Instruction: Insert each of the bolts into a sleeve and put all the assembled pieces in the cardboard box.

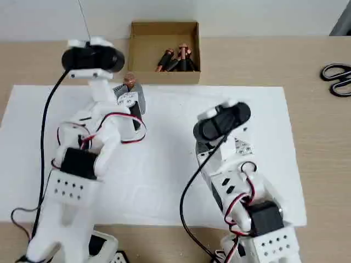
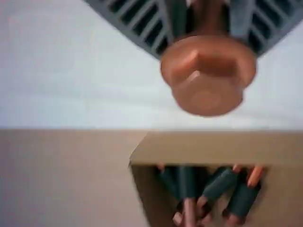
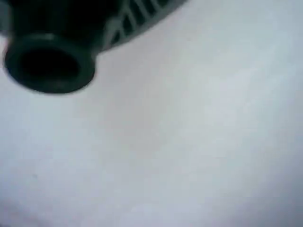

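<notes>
High view: left gripper (image 1: 130,92) sits near 11 o'clock on the white sheet (image 1: 164,175), closed on a copper bolt (image 1: 129,81) whose head points toward the box (image 1: 164,78). The box is at 12 o'clock, just off the sheet's far edge, with a few finished pieces (image 1: 175,59) bunched in its right half. Right arm is near 4 o'clock on the sheet, well apart from the left one. Scissors (image 1: 335,78) lie out at 2 o'clock on the table (image 1: 318,142) (not our problem). Left wrist view: the bolt is clamped by the shank between ribbed grey jaws, and the hex head with its round flange sticks out free, with the box and pieces beyond it. It is smooth and copper-coloured. I'd expect it to be stiff, light and a bit slippery on a round shank, so a shank grip close under the head makes sense. How much shank tip is free for mating is hidden. Right wrist view: right gripper (image 3: 71,21) is closed on a black sleeve (image 3: 47,66) held over the sheet, open bore facing the camera. The sleeve is matte and round, with a thicker rim at the mouth. It is probably plastic or rubber, so light and maybe slightly compliant. Best held mid-body, since squeezing hard near the mouth could ovalise the bore and jam the bolt. Neither part looks fragile; the main risk is misalignment at entry.
</notes>
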### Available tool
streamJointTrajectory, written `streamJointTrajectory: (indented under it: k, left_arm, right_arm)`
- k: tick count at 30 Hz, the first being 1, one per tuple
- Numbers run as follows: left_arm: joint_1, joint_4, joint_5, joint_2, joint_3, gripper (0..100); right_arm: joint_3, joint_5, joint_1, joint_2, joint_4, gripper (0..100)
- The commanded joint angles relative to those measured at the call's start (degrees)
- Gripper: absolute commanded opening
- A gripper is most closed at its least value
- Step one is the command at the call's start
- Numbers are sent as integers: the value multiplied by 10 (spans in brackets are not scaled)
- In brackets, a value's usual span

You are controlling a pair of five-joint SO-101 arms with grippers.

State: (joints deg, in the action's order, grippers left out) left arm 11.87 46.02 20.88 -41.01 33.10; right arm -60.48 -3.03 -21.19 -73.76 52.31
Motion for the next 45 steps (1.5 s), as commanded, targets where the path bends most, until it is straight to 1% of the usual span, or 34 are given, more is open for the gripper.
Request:
streamJointTrajectory:
  k: [1, 4, 7, 12, 15, 20, 35, 41, 45]
  left_arm:
    - [36, -41, -2, -53, 22, 6]
    - [88, -63, -2, -55, 39, 6]
    - [109, -106, 0, -55, 61, 6]
    - [117, -202, 5, -55, 116, 6]
    - [144, -228, 33, -57, 151, 6]
    - [182, -227, 47, -59, 168, 6]
    - [194, -221, 51, -60, 181, 6]
    - [217, -132, 73, -60, 136, 6]
    - [216, -115, 76, -60, 126, 6]
  right_arm:
    - [-66, 6, -5, -56, -73, 4]
    - [-122, 6, -5, -94, -104, 4]
    - [-163, 11, -7, -130, -111, 4]
    - [-218, 11, -63, -191, -110, 4]
    - [-245, 11, -87, -217, -110, 4]
    - [-252, 46, -86, -240, -111, 4]
    - [-252, 46, -86, -244, -111, 4]
    - [-252, 46, -86, -244, -111, 4]
    - [-252, 46, -86, -244, -111, 4]
